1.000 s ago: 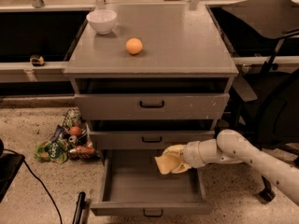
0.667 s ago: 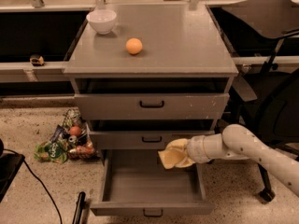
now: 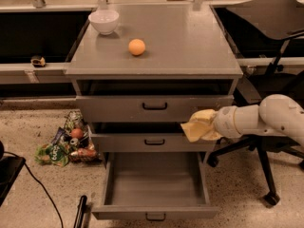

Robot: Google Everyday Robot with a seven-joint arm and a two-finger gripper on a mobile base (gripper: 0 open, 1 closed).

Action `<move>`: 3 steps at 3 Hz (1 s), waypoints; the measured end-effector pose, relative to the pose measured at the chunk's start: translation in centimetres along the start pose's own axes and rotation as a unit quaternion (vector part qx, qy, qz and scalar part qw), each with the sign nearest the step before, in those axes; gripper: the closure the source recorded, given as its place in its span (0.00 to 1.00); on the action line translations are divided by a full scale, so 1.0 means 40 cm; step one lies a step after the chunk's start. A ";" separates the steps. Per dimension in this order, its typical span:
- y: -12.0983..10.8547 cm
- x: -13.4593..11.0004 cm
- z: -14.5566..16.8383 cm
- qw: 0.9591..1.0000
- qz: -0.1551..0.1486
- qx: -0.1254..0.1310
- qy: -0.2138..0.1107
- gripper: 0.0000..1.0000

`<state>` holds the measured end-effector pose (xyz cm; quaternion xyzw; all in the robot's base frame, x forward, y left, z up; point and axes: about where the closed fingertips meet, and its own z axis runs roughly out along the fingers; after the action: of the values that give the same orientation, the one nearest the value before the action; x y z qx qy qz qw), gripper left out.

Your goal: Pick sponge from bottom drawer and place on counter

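My gripper [image 3: 209, 125] is at the end of the white arm that reaches in from the right, and it is shut on the pale yellow sponge [image 3: 198, 125]. It holds the sponge in the air beside the right end of the middle drawer front, above the right side of the bottom drawer [image 3: 154, 184]. The bottom drawer is pulled out and its inside looks bare. The grey counter [image 3: 180, 42] is above, with an orange ball [image 3: 137, 47] and a white bowl [image 3: 104, 21] on its left half.
The top drawer [image 3: 154, 107] and middle drawer [image 3: 154, 140] are slightly pulled out. A black office chair [image 3: 270, 13] stands at the right behind my arm. Snack bags and cans [image 3: 69, 144] lie on the floor at the left. A black cable [image 3: 42, 186] runs at lower left.
My gripper has lifted the sponge up and to the right, from just over the open bottom drawer to the level of the middle drawer front.
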<state>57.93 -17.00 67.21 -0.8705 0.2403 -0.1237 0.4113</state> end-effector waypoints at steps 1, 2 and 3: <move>0.000 -0.001 0.001 1.000 0.000 0.000 0.000 1.00; -0.048 0.012 -0.005 1.000 -0.013 0.016 -0.008 1.00; -0.204 0.056 -0.091 0.997 -0.061 0.054 0.003 1.00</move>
<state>60.92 -16.12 75.87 -0.8599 0.1807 -0.1635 0.4485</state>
